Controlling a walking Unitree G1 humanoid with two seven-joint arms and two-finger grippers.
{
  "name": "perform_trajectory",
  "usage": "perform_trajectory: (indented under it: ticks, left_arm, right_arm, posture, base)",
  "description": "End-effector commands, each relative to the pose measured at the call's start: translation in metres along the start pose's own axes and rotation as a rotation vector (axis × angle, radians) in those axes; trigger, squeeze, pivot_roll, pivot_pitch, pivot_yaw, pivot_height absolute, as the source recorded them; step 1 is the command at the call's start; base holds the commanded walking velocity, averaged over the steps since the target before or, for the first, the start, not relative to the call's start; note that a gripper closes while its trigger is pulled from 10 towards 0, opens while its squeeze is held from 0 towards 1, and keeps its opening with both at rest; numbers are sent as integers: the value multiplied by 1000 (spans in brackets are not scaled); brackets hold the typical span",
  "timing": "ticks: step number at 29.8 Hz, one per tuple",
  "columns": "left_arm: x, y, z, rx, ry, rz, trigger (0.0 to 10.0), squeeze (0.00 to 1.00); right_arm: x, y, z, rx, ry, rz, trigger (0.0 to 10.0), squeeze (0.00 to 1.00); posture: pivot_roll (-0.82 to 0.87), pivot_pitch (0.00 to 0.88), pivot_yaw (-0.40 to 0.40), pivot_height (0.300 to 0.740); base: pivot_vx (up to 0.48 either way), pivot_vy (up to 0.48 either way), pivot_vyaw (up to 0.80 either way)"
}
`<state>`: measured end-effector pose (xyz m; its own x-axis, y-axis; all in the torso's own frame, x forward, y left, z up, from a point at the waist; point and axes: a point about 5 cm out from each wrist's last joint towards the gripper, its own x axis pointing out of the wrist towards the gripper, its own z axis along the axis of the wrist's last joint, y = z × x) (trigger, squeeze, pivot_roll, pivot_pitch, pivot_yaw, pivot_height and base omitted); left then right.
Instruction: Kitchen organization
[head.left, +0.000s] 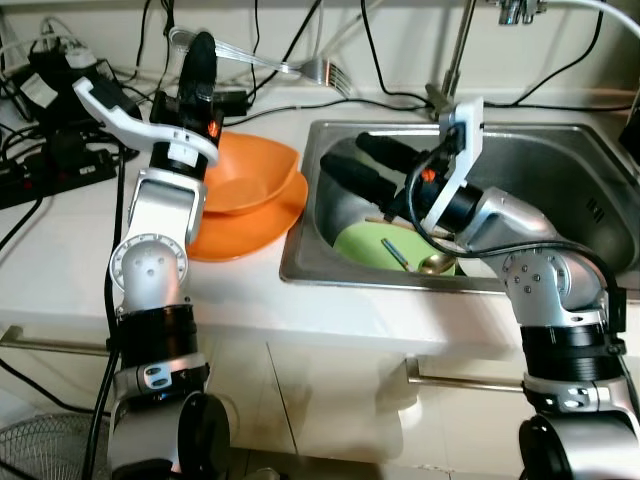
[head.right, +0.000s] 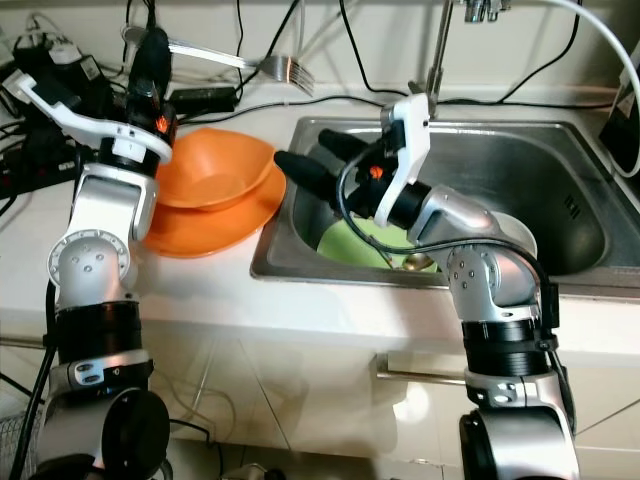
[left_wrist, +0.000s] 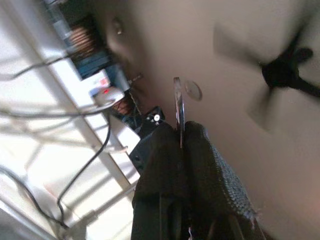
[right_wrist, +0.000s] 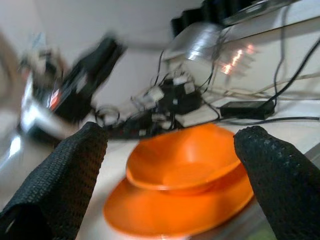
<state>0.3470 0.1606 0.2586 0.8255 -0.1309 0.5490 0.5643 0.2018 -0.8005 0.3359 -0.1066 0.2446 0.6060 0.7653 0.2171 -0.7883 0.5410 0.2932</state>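
Note:
My left gripper (head.left: 200, 55) is raised over the counter, shut on the handle of a metal fork (head.left: 290, 67) whose tines point toward the sink. In the left wrist view the fork handle (left_wrist: 178, 100) sticks out between the closed fingers (left_wrist: 210, 170). Below it an orange bowl (head.left: 250, 175) sits on an orange plate (head.left: 240, 235). My right gripper (head.left: 345, 152) hovers open over the sink's left side, holding nothing. Its fingers (right_wrist: 65, 175) frame the orange bowl (right_wrist: 185, 160) in the right wrist view. A green plate (head.left: 365, 248) with a spoon (head.left: 435, 265) lies in the sink.
The steel sink (head.left: 560, 160) takes up the right of the counter, with the faucet (head.left: 458, 60) behind it. Power strips (head.left: 50, 170) and tangled cables crowd the back left. A fan grille (head.left: 40, 450) stands on the floor at lower left.

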Motion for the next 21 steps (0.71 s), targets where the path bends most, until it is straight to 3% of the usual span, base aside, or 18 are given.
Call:
perform_trajectory:
  ticks: [1, 14, 21]
  left_arm:
    - [-1, -3, -6, -58, 23, -21, 0, 0]
    - [1, 1, -29, -153, 58, -3, 0, 0]
    - [-3, 3, -42, -174, 87, 7, 0, 0]
  right_arm:
    - [8, 2, 5, 55, -30, -5, 10000, 0]
    - [35, 13, 5, 244, -77, -12, 10000, 0]
    - [47, 17, 12, 342, -171, -15, 10000, 0]
  posture:
    - [-63, 21, 74, 740]
    - [-69, 15, 69, 740]
    - [-67, 15, 68, 740]
  base:
    - [0, 0, 0]
    - [0, 0, 0]
    - [0, 0, 0]
